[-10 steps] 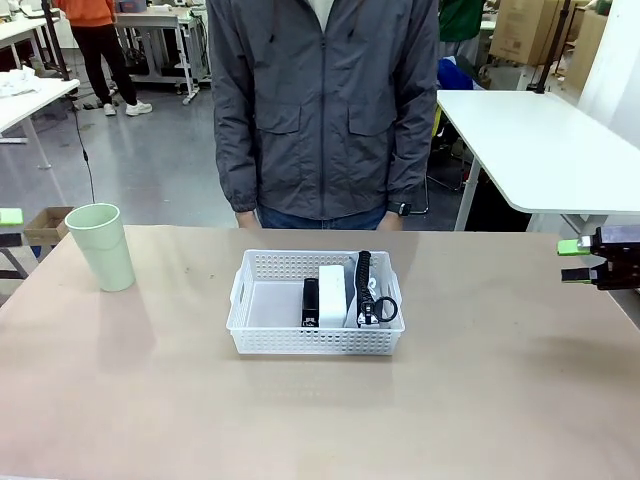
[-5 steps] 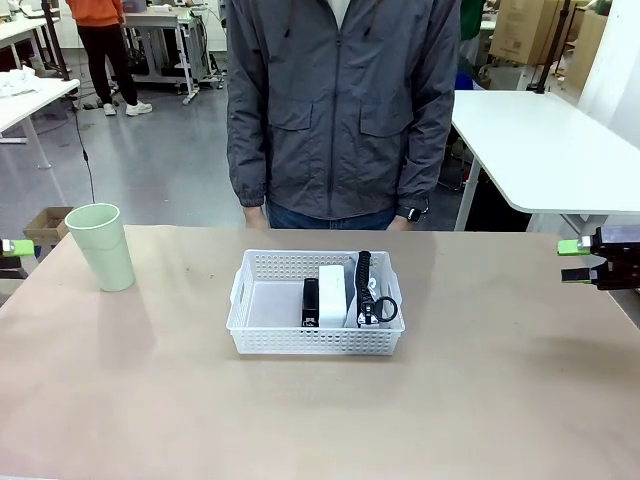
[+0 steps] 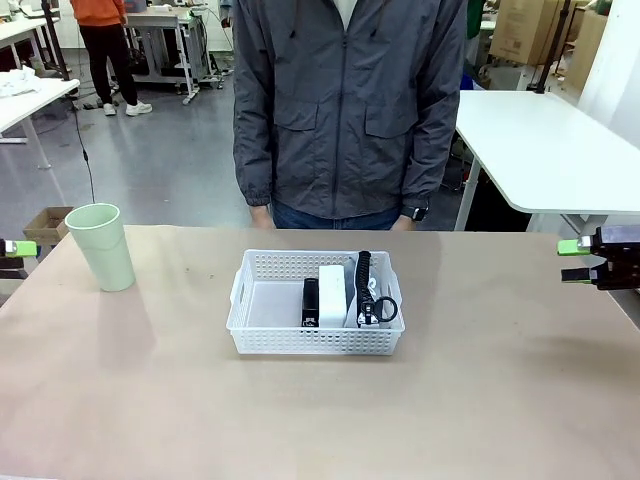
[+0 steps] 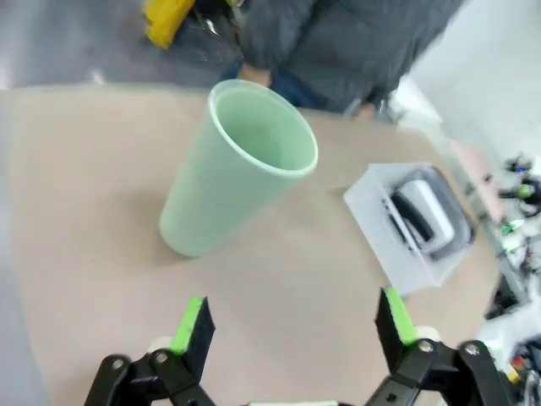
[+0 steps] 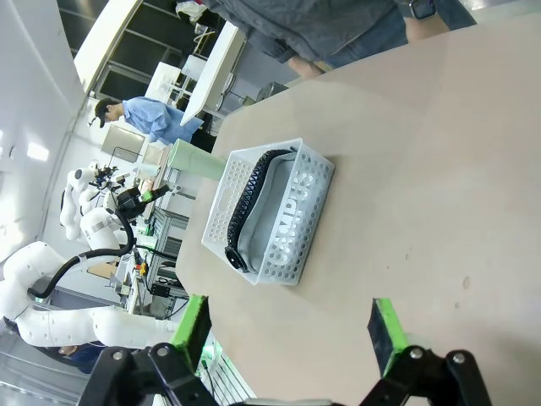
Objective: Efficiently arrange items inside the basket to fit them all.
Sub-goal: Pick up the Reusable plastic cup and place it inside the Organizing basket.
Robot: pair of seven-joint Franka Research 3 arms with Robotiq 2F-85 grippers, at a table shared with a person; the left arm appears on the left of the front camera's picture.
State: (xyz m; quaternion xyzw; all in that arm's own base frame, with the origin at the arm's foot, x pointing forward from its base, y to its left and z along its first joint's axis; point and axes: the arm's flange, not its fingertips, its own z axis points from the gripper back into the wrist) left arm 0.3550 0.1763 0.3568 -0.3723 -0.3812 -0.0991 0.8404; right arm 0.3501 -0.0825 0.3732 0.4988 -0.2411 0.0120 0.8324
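The white lattice basket sits mid-table. Inside it stand a black stapler, a small white box and the grey pouch with its black strap, packed toward the right; the left part of the basket is bare. The pale green cup stands upright on the table at far left. My left gripper hovers open just left of the cup; in its wrist view the cup is ahead of the open gripper. My right gripper is open at the right edge, far from the basket.
A person in a grey jacket stands at the far side of the table, hands down behind its edge. The brown tabletop is bare around the basket. A white table stands behind on the right.
My left gripper has dropped lower beside the cup. The person has shifted a little to the right. The right arm and the basket have not moved.
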